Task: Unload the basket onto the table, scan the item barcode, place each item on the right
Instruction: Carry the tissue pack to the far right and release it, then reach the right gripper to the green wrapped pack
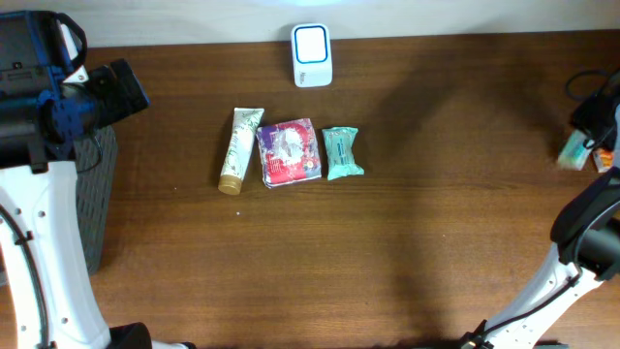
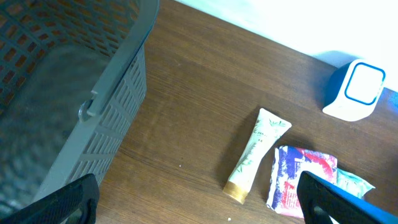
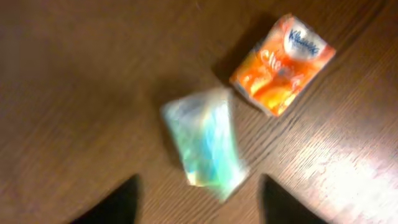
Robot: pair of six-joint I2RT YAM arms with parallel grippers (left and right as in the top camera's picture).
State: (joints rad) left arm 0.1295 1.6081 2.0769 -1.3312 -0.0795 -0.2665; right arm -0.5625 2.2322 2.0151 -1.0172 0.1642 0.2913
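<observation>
The right pincer (image 3: 199, 200) hangs open over a pale green packet (image 3: 204, 144) (nothing gripped). The left pincer (image 2: 196, 186) gapes empty. The likely next item, the teal pack (image 1: 342, 153), lies mid-surface, well to the right pincer's left, with its long axis pointing toward the scanner (image 1: 312, 55).

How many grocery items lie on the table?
5: tube, red pack, teal pack mid-table; green pack, orange pack at the right edge. The basket may hide more.

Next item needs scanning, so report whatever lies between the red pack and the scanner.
Nothing visible does. Bare table separates the red pack from the scanner; the tube and teal pack lie beside the pack, off that line.
</observation>
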